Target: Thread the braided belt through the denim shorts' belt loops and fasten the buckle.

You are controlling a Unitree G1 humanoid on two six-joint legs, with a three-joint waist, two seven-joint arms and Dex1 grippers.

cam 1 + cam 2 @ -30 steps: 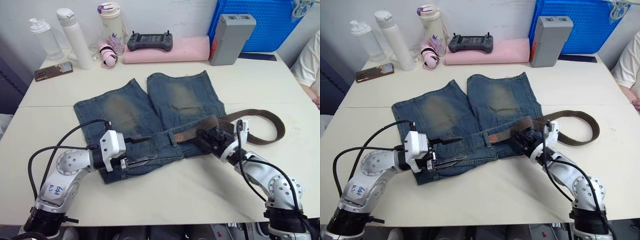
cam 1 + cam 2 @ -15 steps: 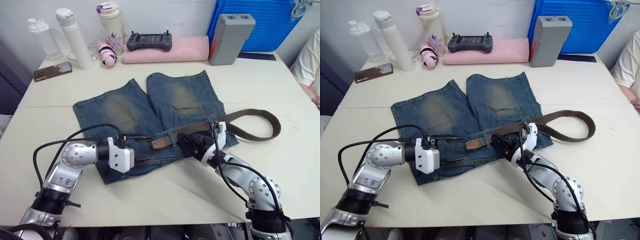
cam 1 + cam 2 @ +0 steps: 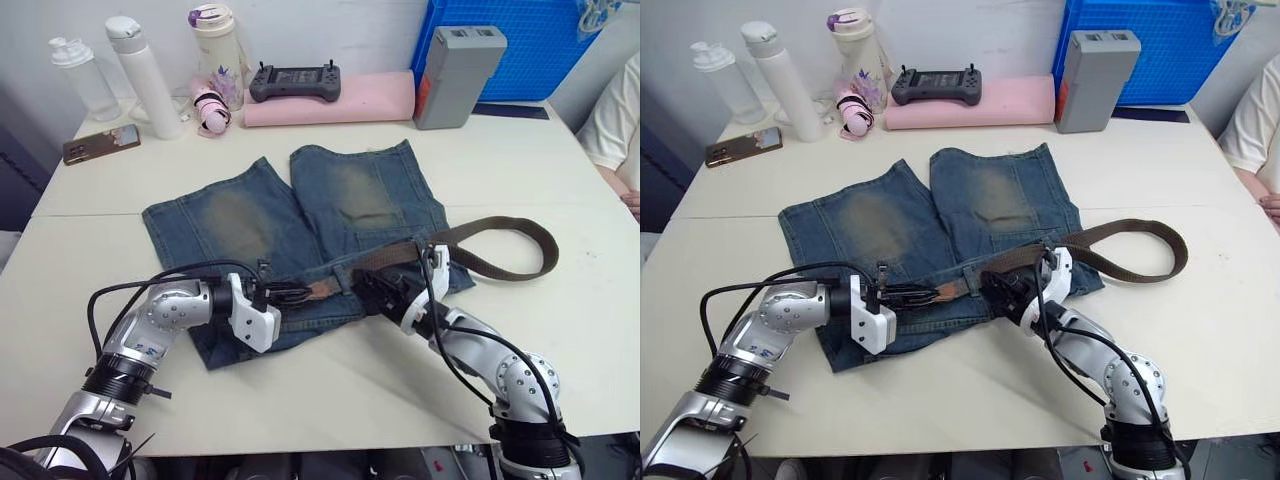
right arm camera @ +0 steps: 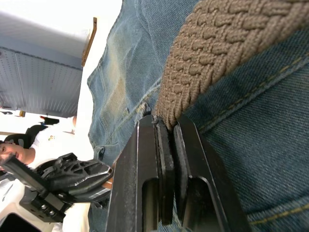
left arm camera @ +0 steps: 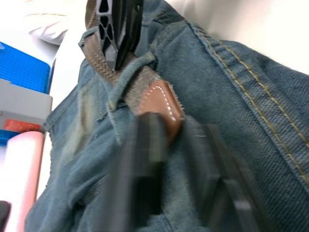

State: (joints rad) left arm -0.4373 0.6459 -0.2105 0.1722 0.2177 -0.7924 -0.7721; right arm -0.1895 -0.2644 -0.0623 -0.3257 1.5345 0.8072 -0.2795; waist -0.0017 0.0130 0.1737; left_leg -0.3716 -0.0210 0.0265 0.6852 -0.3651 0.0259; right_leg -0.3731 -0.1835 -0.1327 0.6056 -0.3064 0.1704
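Belt (image 3: pixel 500 232) tip now through a loop (image 5: pixel 137 72) | your right hand (image 4: pixel 166 128) clamps belt, has fed it leftward | left hand (image 5: pixel 178 140) fingers closing at tip | pull next.

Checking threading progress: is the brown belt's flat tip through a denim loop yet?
Through: the flat leather tip of the brown braided belt pokes out past a blue denim belt loop.
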